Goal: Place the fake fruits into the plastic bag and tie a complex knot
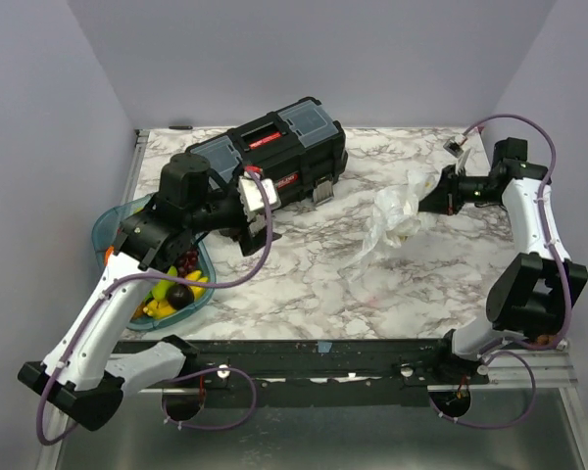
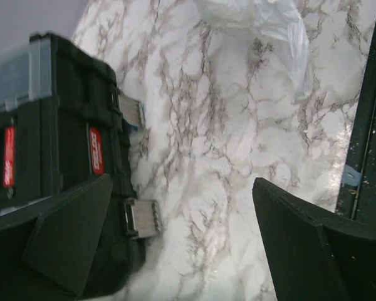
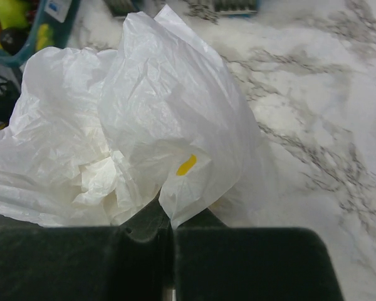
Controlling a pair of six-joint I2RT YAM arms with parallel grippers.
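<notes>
The plastic bag (image 1: 392,220) hangs crumpled from my right gripper, above the table and right of the table's middle; it also shows in the right wrist view (image 3: 144,119) and at the top of the left wrist view (image 2: 263,19). My right gripper (image 1: 439,201) (image 3: 172,222) is shut on an edge of the bag, which bears a small yellow mark. The fake fruits (image 1: 176,289), yellow, green, red and dark ones, lie in a teal tray at the left; a few show in the right wrist view (image 3: 6,15). My left gripper (image 1: 258,220) (image 2: 183,182) is open and empty, above the table in front of the black toolbox.
The black toolbox (image 1: 274,152) (image 2: 50,125) with grey-blue lids and metal latches stands at the back middle, close to my left gripper. The teal oval tray (image 1: 103,220) (image 3: 44,28) sits at the left edge under my left arm. A black rail runs along the table's near edge.
</notes>
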